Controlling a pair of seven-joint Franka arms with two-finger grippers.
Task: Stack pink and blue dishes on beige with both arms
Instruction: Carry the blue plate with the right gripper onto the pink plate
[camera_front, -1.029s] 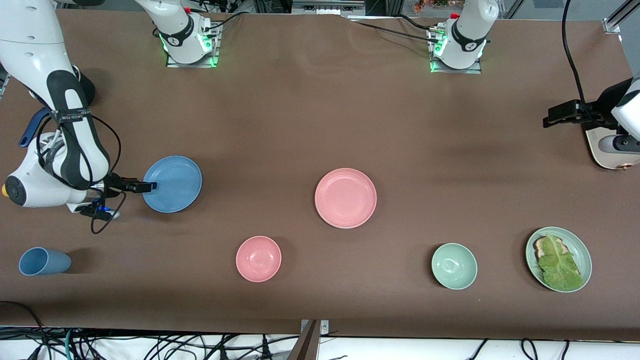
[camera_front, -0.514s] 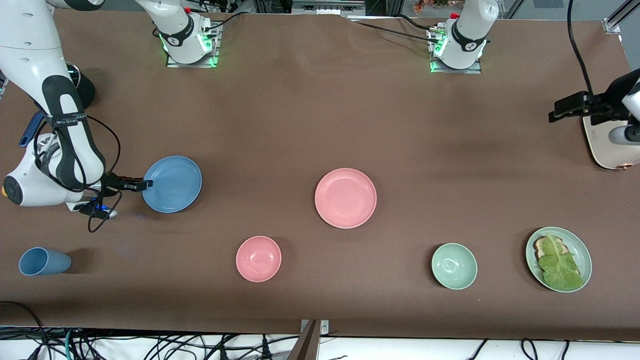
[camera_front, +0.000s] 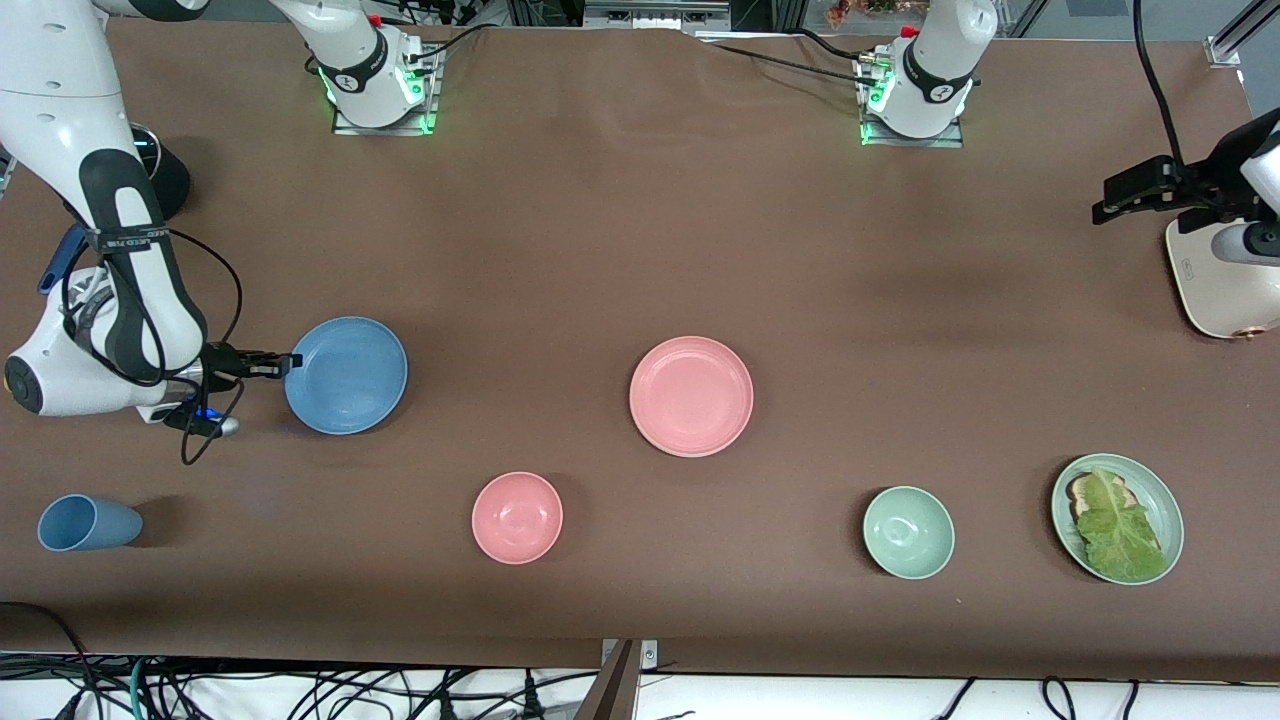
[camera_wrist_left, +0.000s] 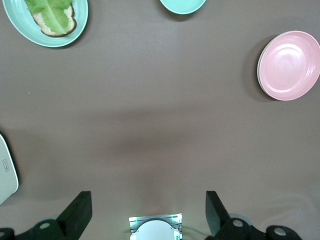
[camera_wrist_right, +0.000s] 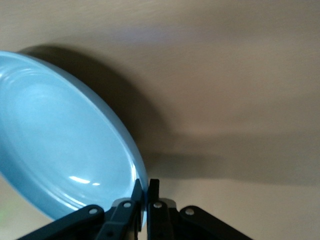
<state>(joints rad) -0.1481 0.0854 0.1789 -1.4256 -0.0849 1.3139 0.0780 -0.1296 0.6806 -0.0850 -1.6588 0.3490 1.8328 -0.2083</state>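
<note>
The blue dish (camera_front: 350, 378) lies toward the right arm's end of the table. My right gripper (camera_front: 288, 362) is shut on its rim, on the side toward that end. In the right wrist view the fingertips (camera_wrist_right: 145, 187) pinch the rim of the blue dish (camera_wrist_right: 60, 145), which is tilted up off the cloth. The pink dish (camera_front: 691, 396) rests flat near the table's middle and also shows in the left wrist view as a pink dish (camera_wrist_left: 290, 65). My left gripper (camera_front: 1110, 200) hangs open and empty (camera_wrist_left: 148, 200) over the left arm's end of the table. The beige dish is out of view.
Near the front edge stand a blue cup (camera_front: 85, 523), a small pink bowl (camera_front: 517, 517), a pale green bowl (camera_front: 908, 532) and a pale green plate with lettuce (camera_front: 1117, 518). A cream-white appliance (camera_front: 1215, 290) sits under the left arm.
My right gripper's fingers have closed onto the blue dish's rim, and the dish has tipped and shifted slightly. The left gripper has risen a little.
</note>
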